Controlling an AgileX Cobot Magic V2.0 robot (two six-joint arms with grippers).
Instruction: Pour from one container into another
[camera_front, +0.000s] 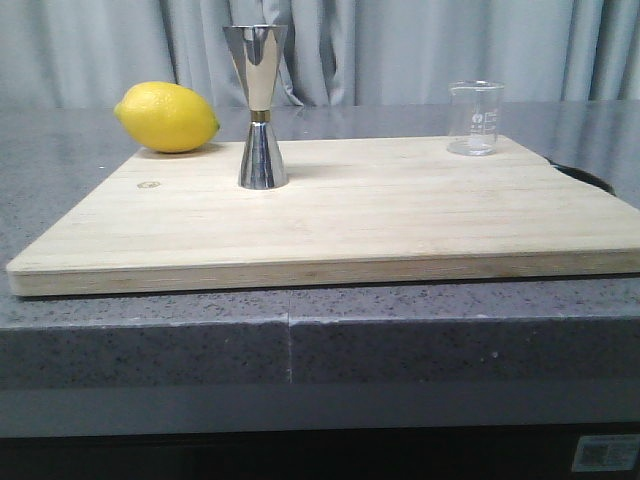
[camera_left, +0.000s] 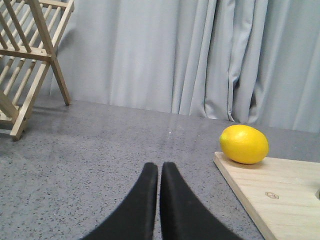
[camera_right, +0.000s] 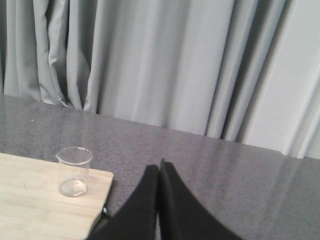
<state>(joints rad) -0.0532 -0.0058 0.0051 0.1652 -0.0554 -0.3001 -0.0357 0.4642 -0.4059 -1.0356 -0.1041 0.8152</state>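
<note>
Both hands are pressed together and hold nothing: left hand (camera_left: 159, 172) over the desk (camera_left: 100, 165), right hand (camera_right: 159, 172) near the beaker (camera_right: 74, 171). Beaker and jigger (camera_front: 260, 105) stand apart on the board (camera_front: 400, 215).

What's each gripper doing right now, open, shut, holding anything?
Left gripper: shut, fingers together, holding nothing.
Right gripper: shut, fingers together, holding nothing.

A grey stone counter (camera_front: 420, 310) carries a wooden board (camera_front: 400, 220).
</note>
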